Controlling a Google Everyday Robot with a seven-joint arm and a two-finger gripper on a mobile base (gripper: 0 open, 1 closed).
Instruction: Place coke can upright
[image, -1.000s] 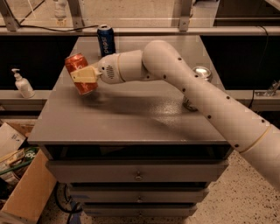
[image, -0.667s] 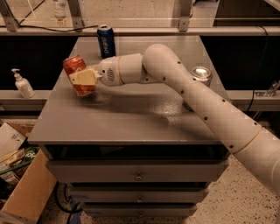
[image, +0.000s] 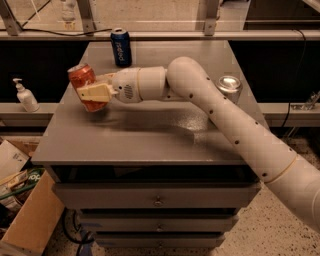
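The coke can (image: 84, 81) is red with a silver top and sits near the left edge of the grey table (image: 150, 135). It leans a little to the left, with its base at or just above the tabletop. My gripper (image: 92, 90) reaches in from the right at the end of the white arm. It is shut on the coke can, with one cream finger (image: 96, 92) across the can's front.
A dark blue can (image: 120, 47) stands upright at the back of the table. A silver-topped can (image: 229, 87) stands at the right, behind my arm. A soap dispenser (image: 25, 95) stands on a ledge to the left. Cardboard boxes (image: 20, 210) lie on the floor at lower left.
The coke can and my gripper have shifted slightly left and the can has tipped a little nearer to upright. The other cans have not moved.
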